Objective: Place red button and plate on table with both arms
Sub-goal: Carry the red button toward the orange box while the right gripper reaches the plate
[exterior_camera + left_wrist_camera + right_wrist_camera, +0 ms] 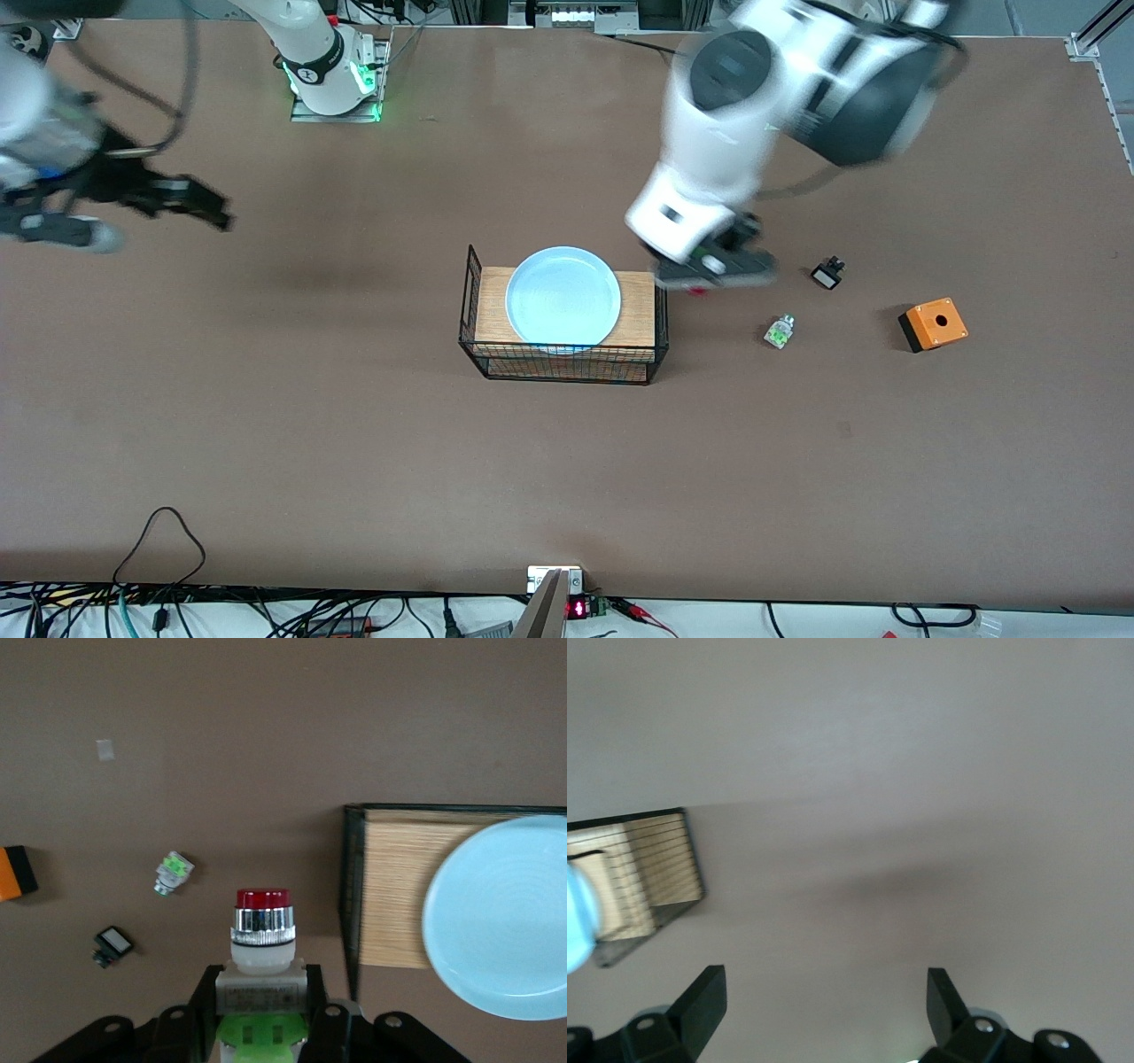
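My left gripper (716,268) is shut on the red button (262,930) and holds it in the air over the table (354,461), beside the rack's end toward the left arm. The fingers (210,983) clamp its whitish body, with the green block at the palm and the red cap pointing outward. The pale blue plate (563,295) lies on the wood top of the black wire rack (567,359); it also shows in the left wrist view (500,917). My right gripper (208,208) is open and empty, in the air over bare table toward the right arm's end, and its wrist view (824,988) shows the same.
Toward the left arm's end lie a green-and-white part (780,331), a small black-and-white part (827,272) and an orange box (933,324). The rack (647,873) and the plate's edge (578,912) show in the right wrist view. Cables run along the table's front edge.
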Available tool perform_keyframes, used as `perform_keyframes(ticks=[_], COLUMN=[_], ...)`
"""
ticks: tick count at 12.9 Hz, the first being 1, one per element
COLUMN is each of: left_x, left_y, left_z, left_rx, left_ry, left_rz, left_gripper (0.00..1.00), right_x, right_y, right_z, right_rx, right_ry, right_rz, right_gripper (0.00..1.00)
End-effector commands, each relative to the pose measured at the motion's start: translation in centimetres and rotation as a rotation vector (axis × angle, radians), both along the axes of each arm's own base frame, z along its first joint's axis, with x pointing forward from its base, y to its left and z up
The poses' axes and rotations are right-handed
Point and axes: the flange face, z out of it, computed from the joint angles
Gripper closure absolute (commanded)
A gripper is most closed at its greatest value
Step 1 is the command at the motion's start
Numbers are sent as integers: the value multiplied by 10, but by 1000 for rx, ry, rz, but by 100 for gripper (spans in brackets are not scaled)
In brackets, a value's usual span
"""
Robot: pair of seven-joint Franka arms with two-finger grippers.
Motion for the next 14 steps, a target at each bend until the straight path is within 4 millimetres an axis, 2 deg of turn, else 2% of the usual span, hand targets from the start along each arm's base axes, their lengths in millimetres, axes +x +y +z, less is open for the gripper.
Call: perform_keyframes(ticks=[1,3,5,6,8,9,10,11,12,14], left_x=[28,61,87,97,107,103,96,85,78,66], left_y=[61,132,185,210,265,284,294,291,290,309], left_z=[-22,-48,-75,-96,-158,-186,-211,-233,-248,-280], left_rx=[-11,-37,-67,-80,-115,-124,-120,-111,-96,-109], left_ry=[81,123,116,122,113,101,89,101,121,165], left_rz=[-76,-95,-170,-210,-256,-282,-294,-314,-331,-310], left_gripper=[89,89,88,88,87,87,87,86,86,83], right_x=[-6,-8,-14,-18,-22,-26,-28,-28,-28,-30], right_y=[88,142,178,193,217,231,244,256,268,295], right_z=[-15,-40,-62,-74,-96,-106,-117,-129,-141,-172], right_rx=[15,22,16,6,-10,-16,-18,-12,-6,-1], right_ry=[-27,-40,-23,-9,7,13,14,9,5,3], right_rz=[-91,-138,-194,-228,-313,-358,-416,-481,-525,-574], right_gripper=[0,0,0,0,0,0,0,0,0,0])
